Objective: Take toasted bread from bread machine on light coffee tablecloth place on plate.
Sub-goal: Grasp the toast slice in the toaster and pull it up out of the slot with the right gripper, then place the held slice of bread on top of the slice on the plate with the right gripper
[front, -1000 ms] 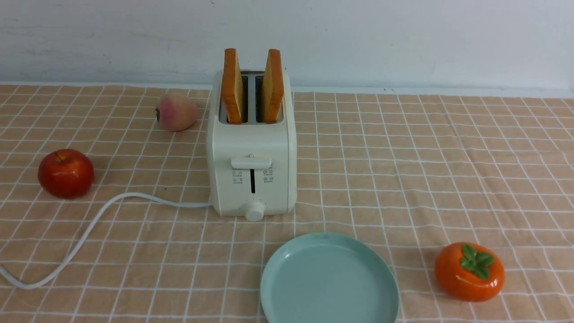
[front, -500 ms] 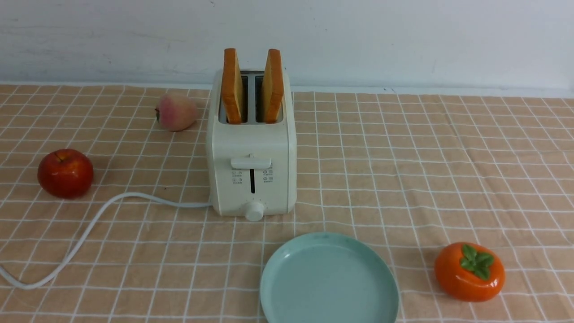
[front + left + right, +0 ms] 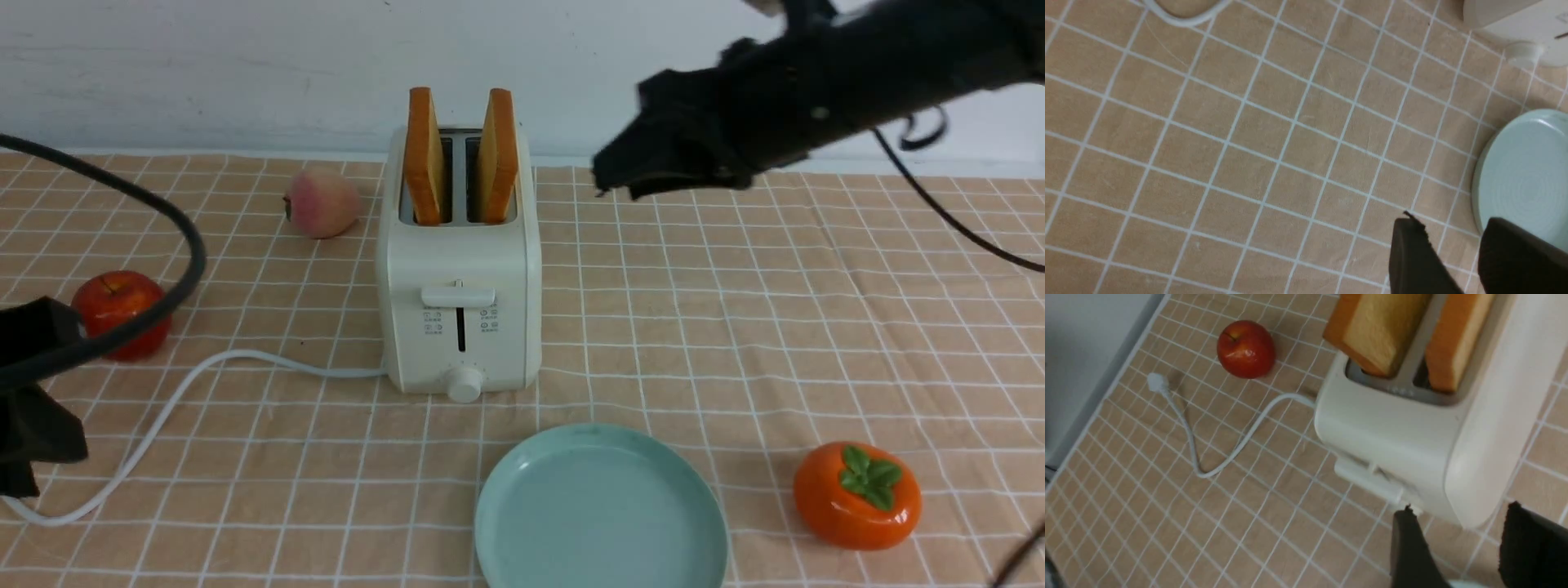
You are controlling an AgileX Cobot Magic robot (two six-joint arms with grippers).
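Jaws parted and empty, the black right gripper hovered near two golden, brown-crusted toast slices upright in the cream-white toaster on tan checked cloth — reach stage, closing on one slice apparently next — the left gripper also open.

Even, bright light; wrist views perhaps slightly soft.

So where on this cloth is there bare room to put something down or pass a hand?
Widest bare tablecloth: right of the bread machine, bordered by plate and orange fruit; the right gripper hangs over its far part. Smaller patch: between cord and plate. Crowded: left side, with peach, apple, cord, left gripper.
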